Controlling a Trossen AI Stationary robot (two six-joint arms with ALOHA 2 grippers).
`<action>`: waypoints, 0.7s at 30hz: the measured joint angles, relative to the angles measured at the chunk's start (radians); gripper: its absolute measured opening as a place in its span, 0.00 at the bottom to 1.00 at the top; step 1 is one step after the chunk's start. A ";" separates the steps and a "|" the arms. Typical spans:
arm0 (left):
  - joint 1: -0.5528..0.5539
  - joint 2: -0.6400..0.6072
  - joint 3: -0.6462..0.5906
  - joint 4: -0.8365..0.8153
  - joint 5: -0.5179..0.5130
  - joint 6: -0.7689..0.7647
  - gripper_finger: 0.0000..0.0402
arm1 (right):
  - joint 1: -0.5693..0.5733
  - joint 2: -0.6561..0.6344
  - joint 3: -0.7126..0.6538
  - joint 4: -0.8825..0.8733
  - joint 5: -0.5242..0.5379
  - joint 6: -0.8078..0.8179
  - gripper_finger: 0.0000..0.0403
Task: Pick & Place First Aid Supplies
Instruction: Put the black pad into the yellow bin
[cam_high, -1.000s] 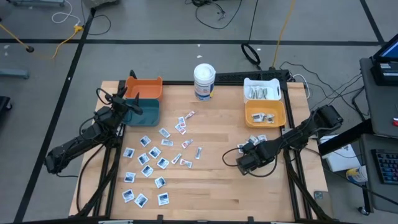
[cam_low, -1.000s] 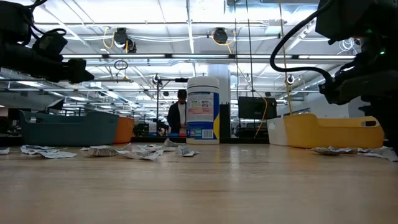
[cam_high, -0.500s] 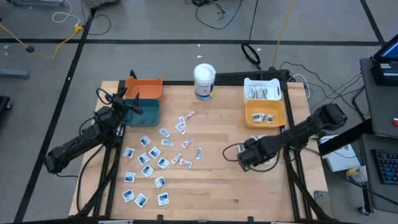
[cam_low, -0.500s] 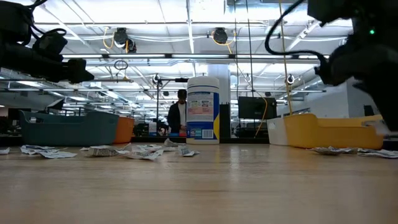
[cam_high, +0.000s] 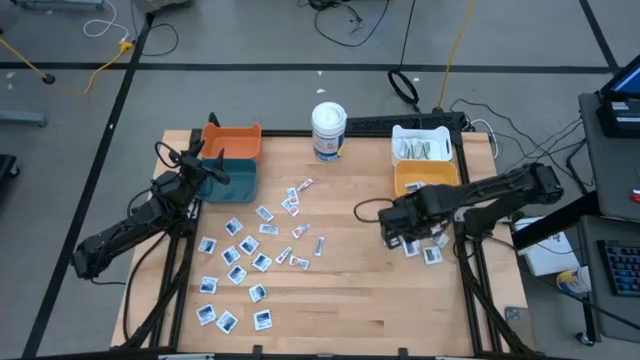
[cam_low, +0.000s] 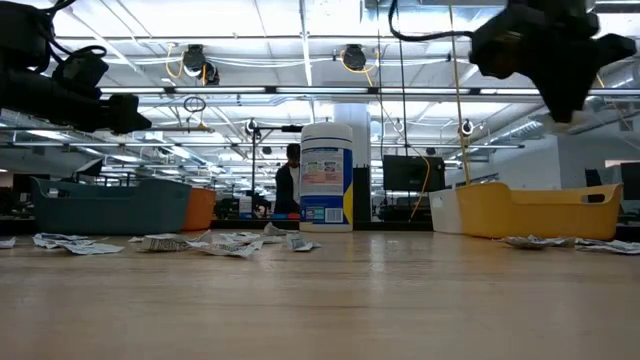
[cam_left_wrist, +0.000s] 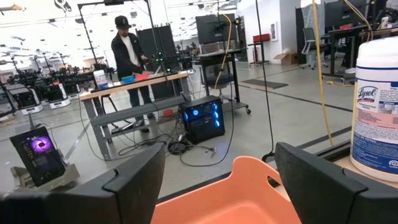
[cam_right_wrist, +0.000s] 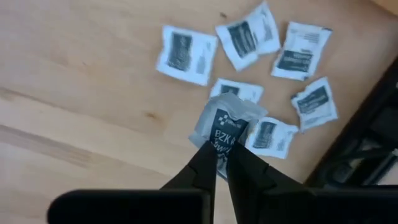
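the right gripper (cam_right_wrist: 221, 163) is pinched on one sachet (cam_right_wrist: 225, 127), lifted clear of the loose ones on the wood just in front of the yellow bin (cam_high: 428, 180), probably so it can go into that bin without dragging its neighbours. the left gripper (cam_left_wrist: 221, 180) waits with fingers wide apart over the orange bin (cam_left_wrist: 239, 199), far across the table from the yellow bin.
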 joint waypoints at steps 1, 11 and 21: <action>0.000 0.000 0.000 0.000 0.000 0.000 0.77 | -0.015 0.000 0.006 0.003 -0.001 -0.003 0.04; 0.000 0.000 0.000 0.000 0.000 0.000 0.77 | -0.277 -0.007 0.008 -0.040 0.055 -0.141 0.05; 0.000 0.000 0.000 0.000 0.000 0.000 0.77 | -0.584 -0.007 0.008 -0.083 0.083 -0.313 0.05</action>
